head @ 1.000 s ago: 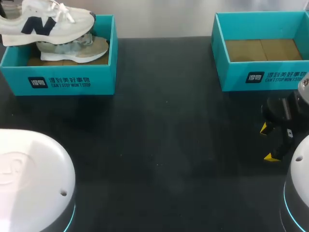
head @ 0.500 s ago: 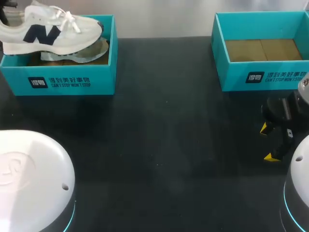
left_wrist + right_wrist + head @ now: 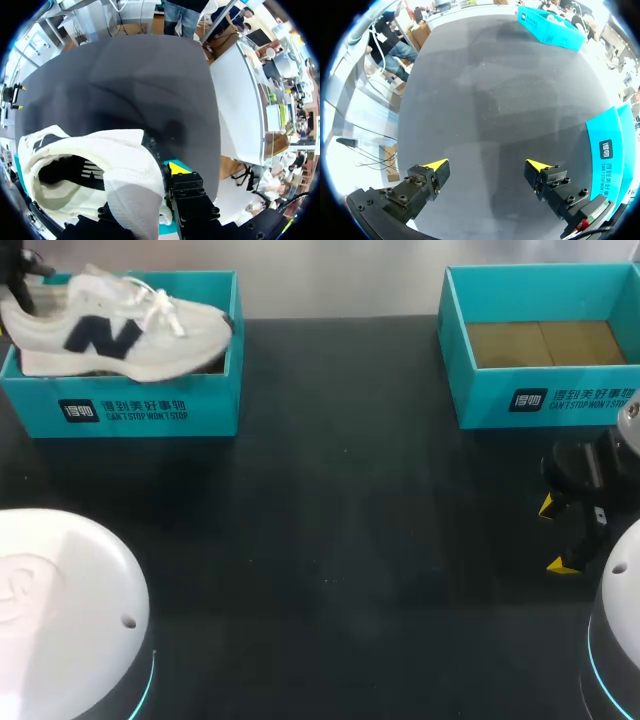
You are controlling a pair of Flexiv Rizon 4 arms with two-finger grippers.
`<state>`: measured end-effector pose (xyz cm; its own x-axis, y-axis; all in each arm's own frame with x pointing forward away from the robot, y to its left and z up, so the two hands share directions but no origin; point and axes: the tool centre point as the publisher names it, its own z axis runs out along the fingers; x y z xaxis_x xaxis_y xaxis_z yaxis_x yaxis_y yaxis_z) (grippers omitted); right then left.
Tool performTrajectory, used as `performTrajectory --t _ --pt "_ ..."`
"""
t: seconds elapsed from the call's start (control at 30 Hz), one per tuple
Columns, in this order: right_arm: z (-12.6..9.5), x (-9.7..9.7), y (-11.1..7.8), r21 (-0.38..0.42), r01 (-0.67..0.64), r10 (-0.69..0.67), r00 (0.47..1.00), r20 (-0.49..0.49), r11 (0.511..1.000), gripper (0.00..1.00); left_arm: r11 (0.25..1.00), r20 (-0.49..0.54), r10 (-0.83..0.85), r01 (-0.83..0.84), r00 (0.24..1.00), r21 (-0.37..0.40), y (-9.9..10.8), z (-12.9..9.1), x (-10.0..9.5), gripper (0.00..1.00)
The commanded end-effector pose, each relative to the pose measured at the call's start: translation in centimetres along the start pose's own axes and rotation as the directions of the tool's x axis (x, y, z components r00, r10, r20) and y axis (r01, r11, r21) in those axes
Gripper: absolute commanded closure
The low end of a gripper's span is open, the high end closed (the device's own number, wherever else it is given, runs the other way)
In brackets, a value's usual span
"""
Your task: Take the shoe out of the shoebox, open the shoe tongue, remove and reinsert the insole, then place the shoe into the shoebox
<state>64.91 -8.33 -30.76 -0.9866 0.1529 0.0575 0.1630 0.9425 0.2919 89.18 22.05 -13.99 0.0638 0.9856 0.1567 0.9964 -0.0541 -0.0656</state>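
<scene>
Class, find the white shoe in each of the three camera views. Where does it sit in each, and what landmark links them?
Head view: white shoe at far left, over the left shoebox.
Left wrist view: white shoe close up, its heel between the left gripper fingers.
Right wrist view: shoe cannot be made out.
Shared landmark: the left shoebox, far ahead of the right gripper in its own view.

In the upper left of the head view, the left shoebox (image 3: 215,412) carries on its front wall a dark square logo, then a dark line of characters with smaller capitals beneath. The right shoebox (image 3: 482,405), upper right, bears the same print. The shoe (image 3: 190,335) shows a large dark blue letter on its side, and the right wrist view shows the print again on the right shoebox's wall.
</scene>
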Motion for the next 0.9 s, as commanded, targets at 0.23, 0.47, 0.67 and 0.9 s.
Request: performTrajectory --t 0.23,0.47,0.67,0.9 --pt "0.1 0.1 0.0 0.001 0.000 0.000 1.000 0.003 1.000 0.00 0.999 -0.056 -0.025 0.022 0.998 -0.042 -9.4 1.7 -5.7 1.00" --pt "0.1 0.1 0.0 0.001 0.000 0.000 1.000 0.003 1.000 0.00 0.999 -0.070 0.013 -0.016 0.997 -0.041 -13.2 2.8 -9.6 1.00" --pt "0.1 0.1 0.0 0.001 0.000 0.000 1.000 0.003 1.000 0.00 0.999 -0.076 0.036 -0.034 0.996 0.032 -14.5 3.3 -11.8 1.00" --pt "0.1 0.1 0.0 0.001 0.000 0.000 1.000 0.003 1.000 0.00 0.999 -0.076 0.036 -0.034 0.996 0.032 -14.5 3.3 -11.8 1.00"
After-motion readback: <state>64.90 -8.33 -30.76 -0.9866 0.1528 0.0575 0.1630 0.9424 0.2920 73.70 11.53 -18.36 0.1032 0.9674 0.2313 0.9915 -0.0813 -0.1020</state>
